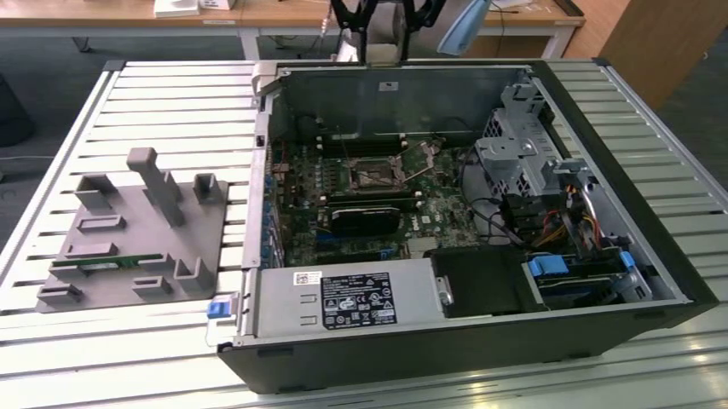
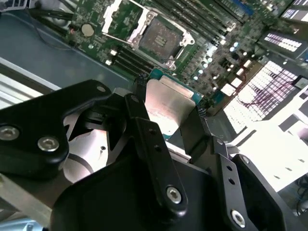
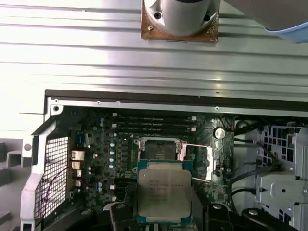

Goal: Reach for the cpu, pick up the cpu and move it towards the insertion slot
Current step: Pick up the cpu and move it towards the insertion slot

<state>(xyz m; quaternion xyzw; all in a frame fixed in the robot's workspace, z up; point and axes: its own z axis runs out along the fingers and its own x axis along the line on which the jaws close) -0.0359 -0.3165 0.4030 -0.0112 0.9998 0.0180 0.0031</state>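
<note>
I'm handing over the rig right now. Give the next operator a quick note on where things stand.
Pincer: shut on the cpu, carried flat above the motherboard inside the open computer case.
Insertion slot: open and empty, retention frame swung aside; the cpu hangs just short of it in the first wrist view.
Done: reach and pick-up.
Left: finishing the move over the slot.

Lab or test-bench setup, office-like room. Open desktop PC case lies on a slatted aluminium table, grey fixture block on the exterior view's left. Wooden desks line the far side, carpet floor below.
</note>
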